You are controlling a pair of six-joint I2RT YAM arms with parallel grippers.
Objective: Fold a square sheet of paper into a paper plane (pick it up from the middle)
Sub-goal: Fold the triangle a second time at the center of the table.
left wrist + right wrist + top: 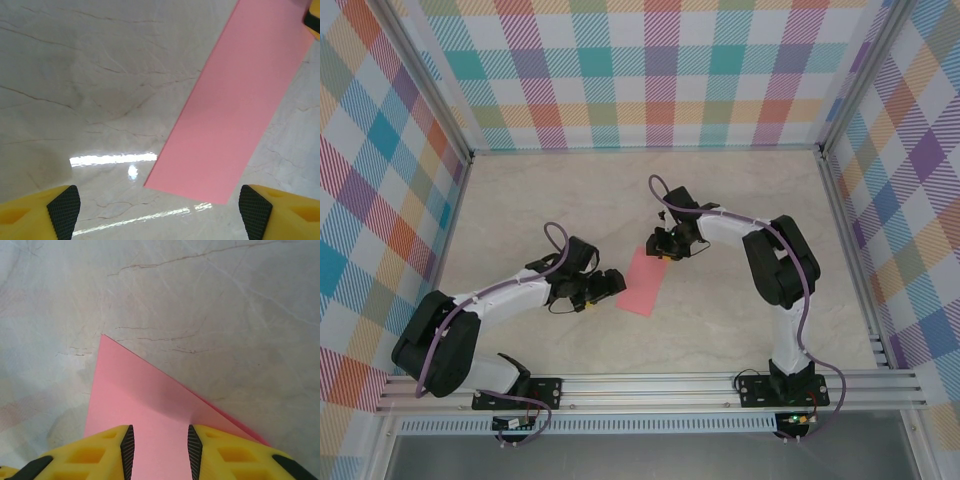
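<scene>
The salmon-pink sheet of paper (642,283), folded to a long strip, lies flat on the marbled table (540,200) near its middle, between the two arms. In the right wrist view one corner of the paper (145,400) points away, with a lower layer's edge peeking out along its right side. The right claw (665,250) sits over the strip's far end, its jaws narrowly parted above the flat paper (161,447), not pinching it. The left claw (607,285) stands wide open just beside the near end (160,210), holding nothing; the strip (235,115) runs off diagonally ahead of it.
</scene>
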